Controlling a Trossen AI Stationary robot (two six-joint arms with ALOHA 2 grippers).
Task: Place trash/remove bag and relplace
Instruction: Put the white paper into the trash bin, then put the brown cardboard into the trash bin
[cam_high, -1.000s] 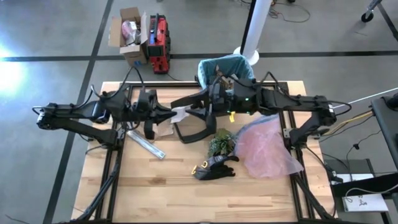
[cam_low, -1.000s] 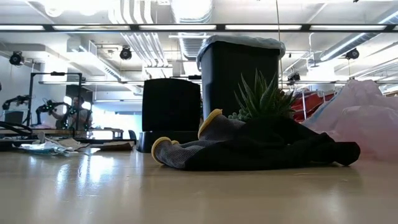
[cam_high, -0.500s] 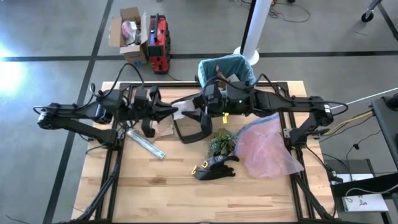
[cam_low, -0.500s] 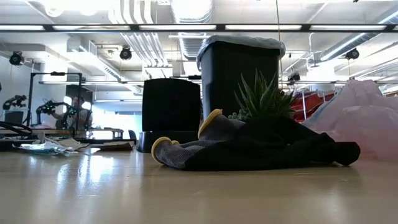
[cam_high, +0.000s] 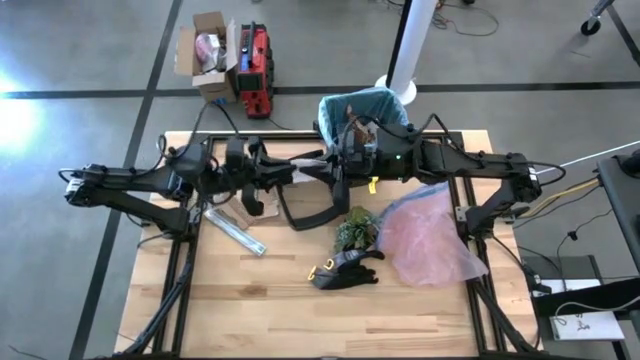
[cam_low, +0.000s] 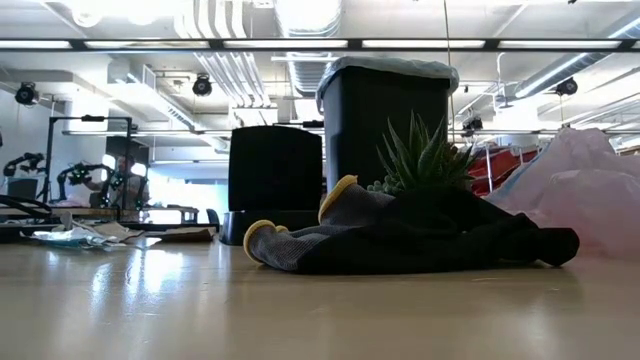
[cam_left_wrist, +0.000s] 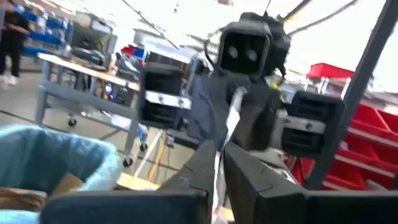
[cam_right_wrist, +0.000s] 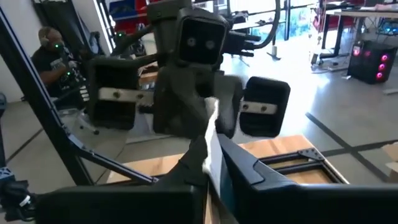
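Between the two facing grippers we saw one white paper scrap (cam_right_wrist: 212, 134): left gripper (cam_left_wrist: 219, 163) clamped on it, right gripper (cam_right_wrist: 211, 163) jaws pinched on its other end. Beyond them, the bag (cam_high: 385, 101) lined the bin; removal and replacement remained.

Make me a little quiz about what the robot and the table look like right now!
1. True or false: the bin has a blue bag inside.
2. What lies next to the plant? A glove, B cup, C ball.
3. What do the left gripper and the right gripper both pinch?
Key: 1 true; 2 A; 3 a white paper scrap.
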